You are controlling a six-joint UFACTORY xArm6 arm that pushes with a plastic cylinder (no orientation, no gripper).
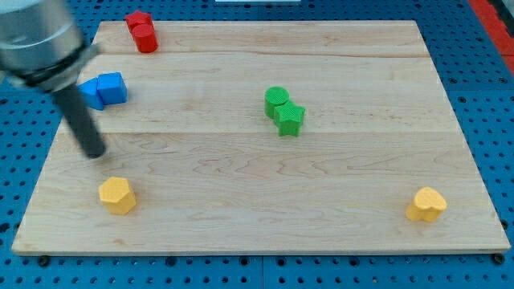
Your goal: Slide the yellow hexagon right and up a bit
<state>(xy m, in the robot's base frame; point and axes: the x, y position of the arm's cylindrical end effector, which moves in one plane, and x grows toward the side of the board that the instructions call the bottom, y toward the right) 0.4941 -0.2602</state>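
Yellow hexagon (117, 195) on wood-grain board (265, 201) | my tip (96, 153) just above-left, apart | no jaws.

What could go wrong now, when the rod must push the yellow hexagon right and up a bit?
1. My tip sits above and left of the yellow hexagon; pushing from there would likely send it down, off the board's bottom edge.
2. Circling round, the rod may bump the blue blocks close by.

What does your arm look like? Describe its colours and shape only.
A blurred grey, rounded cylindrical housing at the view's top left narrows into a straight dark rod, nearly black. My tip is its plain blunt end. No cables or markings show.
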